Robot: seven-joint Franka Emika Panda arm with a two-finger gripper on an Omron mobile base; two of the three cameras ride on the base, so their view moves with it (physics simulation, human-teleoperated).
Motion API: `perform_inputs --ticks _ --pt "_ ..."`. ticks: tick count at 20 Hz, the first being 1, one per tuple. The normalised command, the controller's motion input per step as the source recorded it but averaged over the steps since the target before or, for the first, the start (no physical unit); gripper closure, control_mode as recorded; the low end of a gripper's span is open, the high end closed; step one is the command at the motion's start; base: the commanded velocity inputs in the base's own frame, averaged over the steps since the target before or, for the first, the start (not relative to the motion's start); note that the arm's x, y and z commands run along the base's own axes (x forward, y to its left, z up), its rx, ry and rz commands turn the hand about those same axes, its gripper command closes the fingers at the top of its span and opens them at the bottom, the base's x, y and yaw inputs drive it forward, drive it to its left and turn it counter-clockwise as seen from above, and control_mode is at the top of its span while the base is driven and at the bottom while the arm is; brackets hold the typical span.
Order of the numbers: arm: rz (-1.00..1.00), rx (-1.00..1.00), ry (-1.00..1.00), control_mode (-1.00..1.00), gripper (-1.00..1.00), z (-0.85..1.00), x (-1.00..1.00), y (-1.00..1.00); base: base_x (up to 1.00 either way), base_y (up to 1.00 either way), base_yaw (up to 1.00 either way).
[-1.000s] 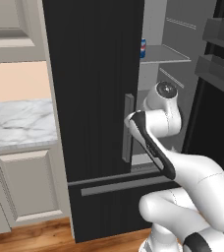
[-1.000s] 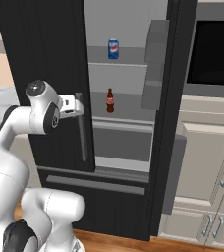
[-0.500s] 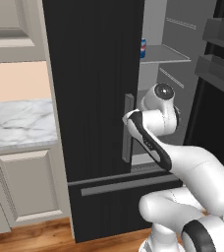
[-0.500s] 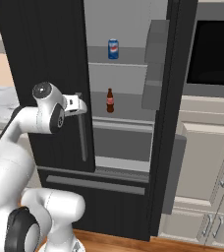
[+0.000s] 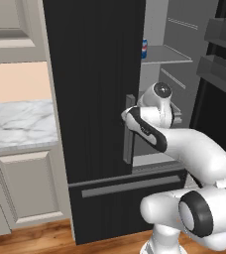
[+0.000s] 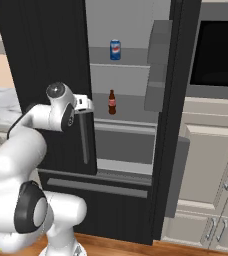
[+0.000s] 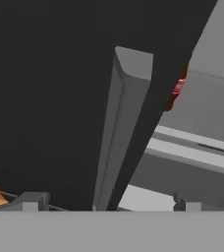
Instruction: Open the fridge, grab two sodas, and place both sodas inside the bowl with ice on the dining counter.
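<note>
Fridge (image 6: 46, 60) right door open. Jaws wide, empty, beside left-door handle (image 7: 119, 133). Cola bottle (image 6: 112, 102) set back from shelf's front edge; hasty reach could topple it.

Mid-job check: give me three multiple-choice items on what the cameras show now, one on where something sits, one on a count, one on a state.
1. Where is the blue can?
A. on the shelf above the cola bottle
B. on the shelf below the bottle
C. in the lower drawer

2. How many drinks stand in the fridge?
A. one
B. two
C. four

3. How is the right fridge door?
A. shut
B. swung open
C. removed

Key:
1 A, the can stands one shelf higher than the bottle.
2 B, only the can and the bottle are on the shelves.
3 B, the shelves are exposed and the door stands edge-on beside them.
</note>
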Motion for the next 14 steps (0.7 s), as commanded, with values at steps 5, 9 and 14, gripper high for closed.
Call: perform_inputs --ticks 5,9,14 --pt "0.00 0.07 0.00 -1.00 -1.00 -0.07 0.50 0.00 0.00 0.00 0.00" --pt "0.00 0.06 0.00 -1.00 -1.00 -0.11 0.43 0.00 0.00 0.00 0.00" --pt "0.00 0.01 0.00 -1.00 -1.00 -0.20 0.29 0.09 0.00 0.00 0.00"
